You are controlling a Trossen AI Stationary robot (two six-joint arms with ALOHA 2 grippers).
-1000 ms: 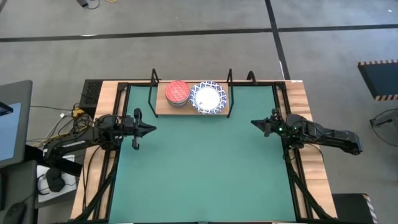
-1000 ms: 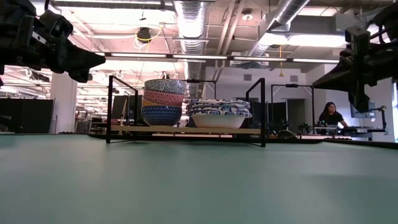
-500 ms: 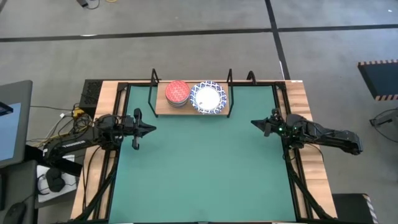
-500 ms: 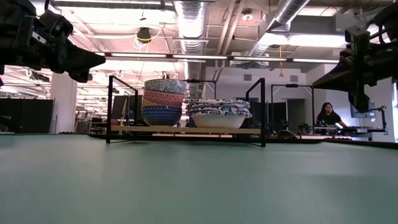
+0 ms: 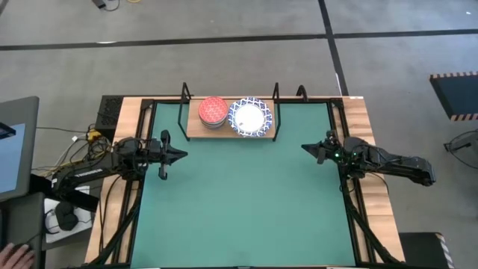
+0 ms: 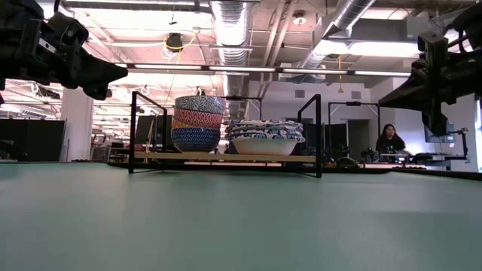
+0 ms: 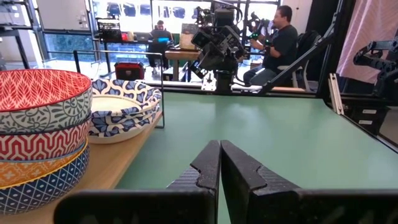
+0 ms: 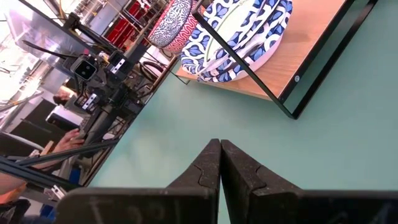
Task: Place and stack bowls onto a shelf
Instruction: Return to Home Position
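The wooden shelf point(image 5: 196, 125) with black wire end frames stands at the far edge of the green mat. On it a stack of small bowls point(image 5: 213, 111), red-patterned on top, sits left of a stack of wide white bowls with blue-patterned rims point(image 5: 251, 117). Both stacks show in the low view point(image 6: 198, 124) point(image 6: 264, 138) and the left wrist view point(image 7: 37, 134) point(image 7: 124, 109). My left gripper point(image 5: 184, 155) is shut and empty at the mat's left edge. My right gripper point(image 5: 304, 147) is shut and empty at the right edge.
The green mat point(image 5: 239, 209) lies open between the arms and toward the near edge. Black frame rails point(image 5: 142, 179) run along the table's sides. People sit in the room beyond the table point(image 6: 390, 139). A hand point(image 5: 15, 255) shows at the picture's lower left, off the table.
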